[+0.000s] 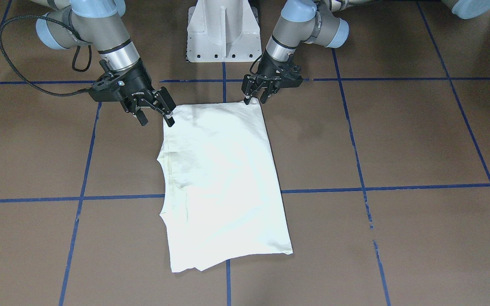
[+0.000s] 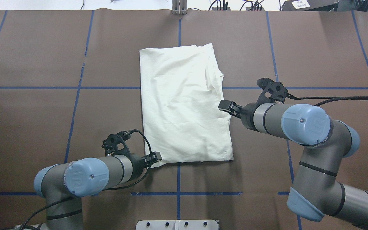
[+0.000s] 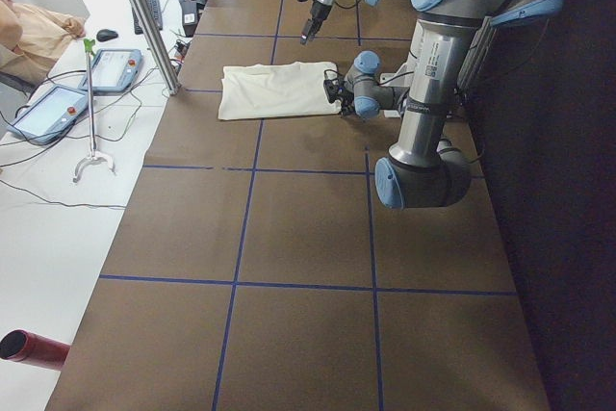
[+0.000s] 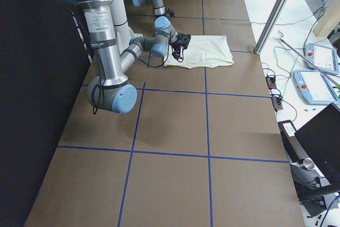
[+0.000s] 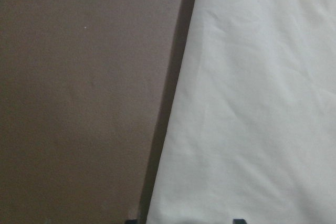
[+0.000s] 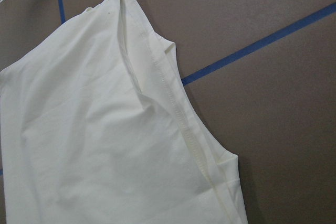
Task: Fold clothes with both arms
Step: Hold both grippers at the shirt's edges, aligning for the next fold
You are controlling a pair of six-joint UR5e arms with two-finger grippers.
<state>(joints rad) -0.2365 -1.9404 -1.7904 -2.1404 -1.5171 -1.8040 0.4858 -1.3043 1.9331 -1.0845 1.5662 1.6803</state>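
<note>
White pedestal [image 1: 223, 32] at the middle of the desk's [image 2: 43, 127] near edge, one arm to each side of it.

Left arm [image 2: 85, 175]: stretched low over the desk toward the near left corner of the shirt [image 2: 184, 102]. The left jaws stand apart at that corner, one fingertip [image 1: 248, 97] right at the cloth's edge. In the left wrist view the shirt's edge runs between the two tips, close below the camera; the jaws clamp nothing.

Right arm [image 2: 302, 124]: raised above the desk. The right jaws stand apart and empty at the shirt's right side, some way beyond its near right corner. Whether a tip touches the cloth cannot be told.

Shirt: folded to a long rectangle, plain pale side up, flat about the desk's centre. Its long sides run from the near edge toward the far edge, and its far end lies closer to the far edge than its near end does to the near edge. The right side bears a curved, stitched hem [image 6: 178, 114].

Blue tape lines [image 2: 43, 87] divide the brown desk into squares; one crosswise line and the centre line pass under the shirt.

Metal post [image 3: 144, 16] at the far edge; beyond it, two pendants [image 4: 317, 56] on a white bench.
</note>
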